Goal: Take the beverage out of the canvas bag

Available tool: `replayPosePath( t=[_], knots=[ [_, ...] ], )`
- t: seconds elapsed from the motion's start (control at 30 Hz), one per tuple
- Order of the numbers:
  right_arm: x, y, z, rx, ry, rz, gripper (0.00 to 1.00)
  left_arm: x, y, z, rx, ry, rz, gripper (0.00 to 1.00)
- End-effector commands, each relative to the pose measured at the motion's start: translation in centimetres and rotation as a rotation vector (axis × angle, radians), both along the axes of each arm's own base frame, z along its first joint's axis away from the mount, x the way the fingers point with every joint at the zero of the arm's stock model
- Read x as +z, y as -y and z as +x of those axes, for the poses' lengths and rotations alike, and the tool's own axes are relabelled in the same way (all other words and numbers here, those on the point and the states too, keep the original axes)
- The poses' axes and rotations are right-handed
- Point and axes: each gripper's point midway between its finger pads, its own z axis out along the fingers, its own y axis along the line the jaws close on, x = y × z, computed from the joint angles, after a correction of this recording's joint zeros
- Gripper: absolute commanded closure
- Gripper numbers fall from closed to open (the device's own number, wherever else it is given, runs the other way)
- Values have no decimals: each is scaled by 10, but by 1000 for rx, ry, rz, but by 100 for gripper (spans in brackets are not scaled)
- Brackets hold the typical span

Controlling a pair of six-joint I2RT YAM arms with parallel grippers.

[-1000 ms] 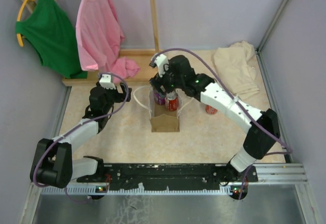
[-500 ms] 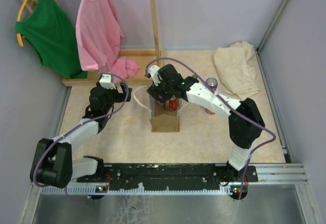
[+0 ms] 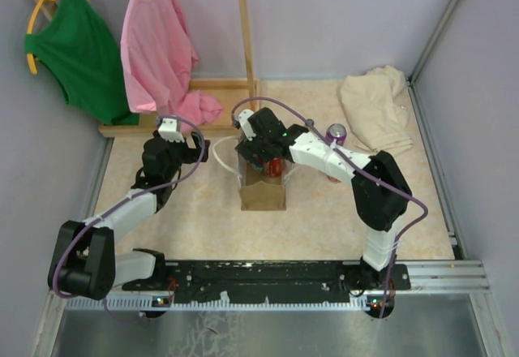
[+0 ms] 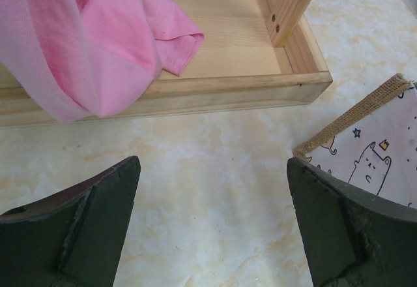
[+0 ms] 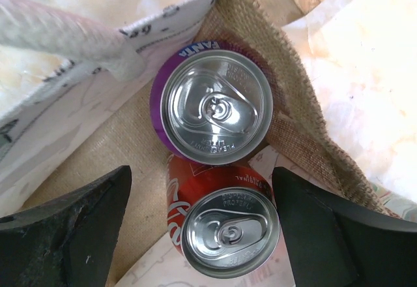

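**Top view.** Differs from one second ago: finds the right arm folded further left, with the right gripper [image 3: 258,152] lower over the mouth of the small tan-brown canvas bag [image 3: 262,196]. Exposes a second purple drink can [image 3: 335,134] on the marbled beige table [image 3: 203,211], right of the bag. Places the bag upright at table centre. Shows the left gripper [image 3: 197,142] just left of it.

**Left wrist view.** Shows fingers [image 4: 78,228] spread apart, holding nothing. Includes a bag corner with a cartoon-bear lining, a crumpled pink cloth [image 4: 98,45] and a shallow wooden tray [image 4: 228,85].

**Right wrist view.** Looks into the bag: holds a purple aluminium can [image 5: 212,107] marked "FANTA", touching a red aluminium can [image 5: 225,231] with white script, only partly legible. Shows fingers [image 5: 65,235] parted either side, gripping nothing. Includes a white rope handle [image 5: 65,36].
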Motion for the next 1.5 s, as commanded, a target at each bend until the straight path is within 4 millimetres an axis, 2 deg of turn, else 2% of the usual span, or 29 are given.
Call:
replayPosePath(
  t=[0.0,0.23,0.37,0.47,0.57,0.73,0.9,0.97,1.0,1.07,1.17,1.4,1.47],
  knots=[
    [-2,8,4,-53,-10,-41,12,12,4,4,-8,37,-8,0],
    [-25,13,-1,-68,-62,-84,12,12,4,4,-10,37,-10,0],
    [-43,15,-2,-80,-101,-123,18,13,4,3,-11,40,-11,0],
    [-49,17,-4,-91,-118,-135,26,14,4,3,-8,43,-9,0],
    [-47,17,-2,-103,-111,-133,35,14,3,3,-7,43,-8,0],
    [-41,20,0,-124,-96,-140,59,14,4,4,-11,41,-10,0],
    [-27,22,3,-142,-64,-126,63,15,4,4,-12,44,-12,0],
    [-14,21,5,-151,-36,-114,69,16,5,4,-13,46,-11,0],
    [-8,21,5,-151,-23,-104,73,17,5,4,-13,48,-12,0],
    [6,18,7,-154,7,-82,100,17,5,4,-14,48,-12,0],
    [23,15,9,-148,39,-52,100,18,6,4,-17,50,-13,0],
    [51,7,7,-131,55,-40,100,19,5,5,-16,54,-11,0],
    [66,3,7,-130,84,-23,100,19,5,5,-16,52,-12,0]
  ],
)
